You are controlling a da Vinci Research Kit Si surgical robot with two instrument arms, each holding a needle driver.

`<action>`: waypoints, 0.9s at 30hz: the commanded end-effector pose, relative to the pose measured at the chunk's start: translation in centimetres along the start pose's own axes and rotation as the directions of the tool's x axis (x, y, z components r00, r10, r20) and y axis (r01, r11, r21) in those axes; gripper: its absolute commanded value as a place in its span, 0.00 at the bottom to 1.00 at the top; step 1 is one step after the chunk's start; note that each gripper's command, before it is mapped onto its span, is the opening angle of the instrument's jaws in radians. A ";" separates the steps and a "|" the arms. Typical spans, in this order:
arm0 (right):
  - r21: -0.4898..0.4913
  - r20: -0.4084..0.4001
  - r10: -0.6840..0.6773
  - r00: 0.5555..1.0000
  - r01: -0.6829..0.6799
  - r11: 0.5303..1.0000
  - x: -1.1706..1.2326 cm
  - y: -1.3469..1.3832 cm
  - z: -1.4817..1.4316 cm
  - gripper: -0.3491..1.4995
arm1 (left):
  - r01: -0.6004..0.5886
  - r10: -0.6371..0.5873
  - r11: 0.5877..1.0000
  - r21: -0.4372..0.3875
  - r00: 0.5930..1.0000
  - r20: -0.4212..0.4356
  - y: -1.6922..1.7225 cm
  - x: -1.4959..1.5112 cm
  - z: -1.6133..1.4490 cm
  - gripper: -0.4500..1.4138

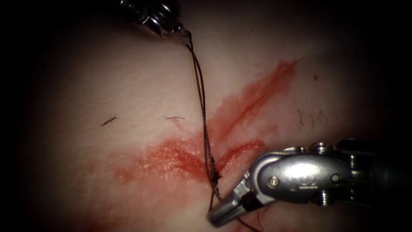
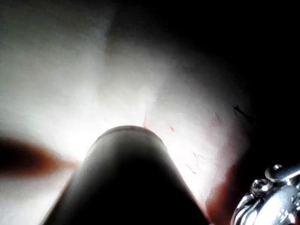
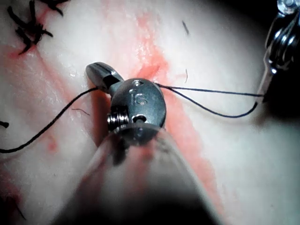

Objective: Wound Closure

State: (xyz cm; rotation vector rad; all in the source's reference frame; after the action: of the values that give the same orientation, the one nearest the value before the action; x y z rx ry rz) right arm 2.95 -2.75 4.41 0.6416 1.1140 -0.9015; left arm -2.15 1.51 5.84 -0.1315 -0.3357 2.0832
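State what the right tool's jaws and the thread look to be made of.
Right tool: polished metal, judging by its bright silver glints and its screws.
Thread: dark, thin strands, seemingly twisted or braided fibre; it runs from the left tool, whose jaws hold it, to the cut, where the right tool's jaws grip it.

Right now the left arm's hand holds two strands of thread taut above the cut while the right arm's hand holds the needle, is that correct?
Not quite: the right arm's hand holds thread, not a needle, as the endoscope view shows. The left arm's hand does hold two strands above the cut, but only one is taut.
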 end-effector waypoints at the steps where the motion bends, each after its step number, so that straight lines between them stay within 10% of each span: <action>1: 0.021 0.018 -0.036 0.999 0.036 0.999 0.01 0.07 0.03 0.00 | 0.001 -0.001 1.000 0.002 1.000 -0.009 0.01 0.07 0.04 0.00; 18: 0.202 0.216 -0.429 0.877 0.390 0.899 0.35 0.11 -0.38 0.00 | -0.026 0.026 0.999 0.021 1.000 -0.013 -0.03 0.08 0.13 0.00; 27: -0.114 0.130 -0.322 0.938 0.337 0.935 0.23 0.03 -0.61 0.00 | -0.035 0.035 0.999 0.007 0.999 0.006 0.09 -0.02 0.07 0.00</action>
State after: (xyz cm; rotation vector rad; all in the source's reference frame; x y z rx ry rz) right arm 2.65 -2.35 3.95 0.2936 1.2066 -1.1046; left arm -2.19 1.39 5.82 -0.1289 -0.3360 2.1227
